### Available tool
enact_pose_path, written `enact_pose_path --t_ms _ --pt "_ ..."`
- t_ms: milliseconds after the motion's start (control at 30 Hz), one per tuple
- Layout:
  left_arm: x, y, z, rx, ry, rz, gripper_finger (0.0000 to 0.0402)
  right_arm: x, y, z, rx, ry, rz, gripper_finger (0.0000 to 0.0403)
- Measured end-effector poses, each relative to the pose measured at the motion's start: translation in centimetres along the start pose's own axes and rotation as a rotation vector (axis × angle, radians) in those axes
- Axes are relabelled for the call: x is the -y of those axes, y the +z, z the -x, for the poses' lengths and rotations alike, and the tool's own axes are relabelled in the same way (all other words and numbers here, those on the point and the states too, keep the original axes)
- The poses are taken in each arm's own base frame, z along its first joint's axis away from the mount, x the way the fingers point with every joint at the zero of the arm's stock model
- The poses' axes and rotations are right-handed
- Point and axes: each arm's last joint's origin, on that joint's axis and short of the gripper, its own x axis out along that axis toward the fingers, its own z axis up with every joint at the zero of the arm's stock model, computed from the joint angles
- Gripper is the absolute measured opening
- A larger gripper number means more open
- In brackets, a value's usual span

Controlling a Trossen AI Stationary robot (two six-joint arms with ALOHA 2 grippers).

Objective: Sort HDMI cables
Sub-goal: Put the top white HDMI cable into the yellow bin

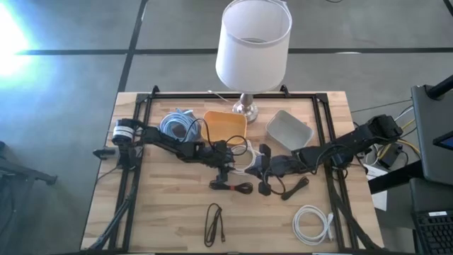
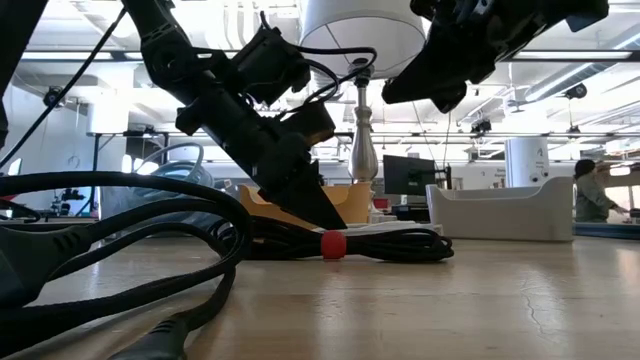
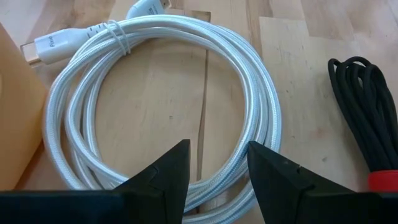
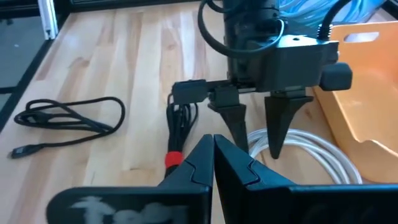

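Left gripper [image 3: 216,180] gaped over one of two white cables [image 3: 161,106]; right gripper [image 4: 213,155] clenched empty; three black bundles [image 1: 231,186] at six o'clock

White cable [image 3: 161,106] loop's near side hidden behind left gripper [image 3: 217,171] fingers, black bundle [image 3: 367,118] cut off at frame edge, foreground cable [image 2: 110,260] blurred
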Motion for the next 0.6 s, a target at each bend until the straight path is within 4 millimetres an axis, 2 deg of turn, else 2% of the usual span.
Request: enact_pose_path --t_ms 367,600 --pt "0.0 0.01 0.02 0.0 0.0 0.0 0.0161 0.01 0.04 0.04 0.009 -0.021 0.003 0.0012" --pt "0.0 0.01 0.02 0.0 0.0 0.0 0.0161 -0.36 0.52 0.17 0.045 0.048 -0.004 0.0068"
